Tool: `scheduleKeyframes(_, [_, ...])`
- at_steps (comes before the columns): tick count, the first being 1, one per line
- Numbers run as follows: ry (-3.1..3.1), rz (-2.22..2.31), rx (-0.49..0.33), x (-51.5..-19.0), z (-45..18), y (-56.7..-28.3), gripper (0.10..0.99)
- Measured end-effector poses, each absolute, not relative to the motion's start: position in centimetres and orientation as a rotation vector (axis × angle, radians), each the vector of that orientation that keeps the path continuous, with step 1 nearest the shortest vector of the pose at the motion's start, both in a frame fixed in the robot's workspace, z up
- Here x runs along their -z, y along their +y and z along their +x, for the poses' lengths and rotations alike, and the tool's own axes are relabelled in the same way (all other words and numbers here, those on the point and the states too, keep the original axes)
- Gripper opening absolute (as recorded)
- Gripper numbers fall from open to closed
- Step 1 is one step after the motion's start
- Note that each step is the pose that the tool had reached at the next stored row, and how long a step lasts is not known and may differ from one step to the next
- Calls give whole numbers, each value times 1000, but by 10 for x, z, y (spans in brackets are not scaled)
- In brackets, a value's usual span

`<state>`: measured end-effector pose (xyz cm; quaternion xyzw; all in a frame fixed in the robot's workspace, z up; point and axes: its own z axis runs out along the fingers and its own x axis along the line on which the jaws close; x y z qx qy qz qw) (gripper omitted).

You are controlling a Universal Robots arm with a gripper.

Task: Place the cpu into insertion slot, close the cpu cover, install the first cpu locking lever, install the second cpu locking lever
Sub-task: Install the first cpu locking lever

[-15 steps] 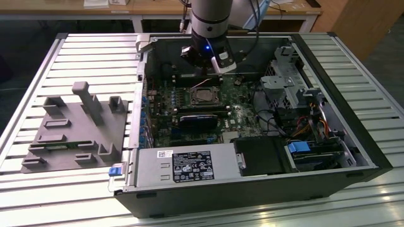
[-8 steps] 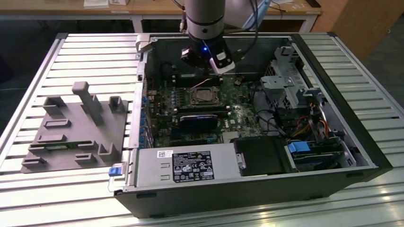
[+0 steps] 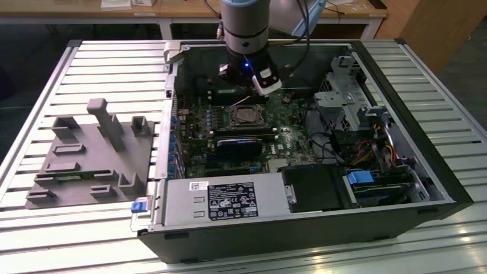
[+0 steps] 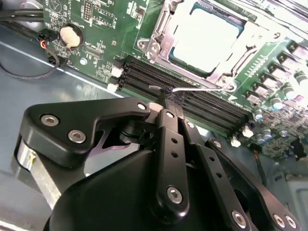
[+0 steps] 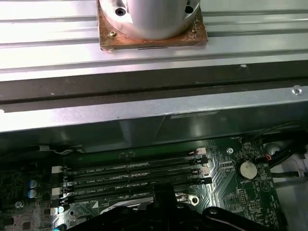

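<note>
The cpu [image 4: 204, 38], a pale silvery square, lies in the insertion slot [image 3: 245, 116] on the green board. The cpu cover [image 4: 166, 21], a silver frame, lies flat around it. A thin silver locking lever [image 4: 202, 89] sticks up at a slant from the socket's edge beside the black memory slots [image 4: 207, 103]. My gripper [image 4: 166, 98] stands over that edge with its black fingers brought together at the lever's end. In the exterior view the gripper [image 3: 243, 92] hangs inside the open computer case just behind the socket. Its dark fingers [image 5: 163, 202] also show over the memory slots [image 5: 130, 178].
The case wall [image 5: 154, 110] rises close behind the memory slots. A coin battery [image 4: 71, 36] and loose cables [image 4: 29, 72] lie to one side. The drive cage [image 3: 350, 103], power supply [image 3: 228, 200] and a grey fixture [image 3: 91, 154] on the slatted table surround the work.
</note>
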<state>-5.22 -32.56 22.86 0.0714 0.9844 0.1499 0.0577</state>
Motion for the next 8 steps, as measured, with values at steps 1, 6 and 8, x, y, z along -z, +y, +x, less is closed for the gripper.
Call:
scheduleKeyframes(1, [2980, 215, -454, -227, -52, -326, 106])
scheduleKeyframes(6, [2967, 212, -453, -225, -52, -326, 106])
scheduleKeyframes(8, [2967, 212, -453, -225, -52, -326, 106])
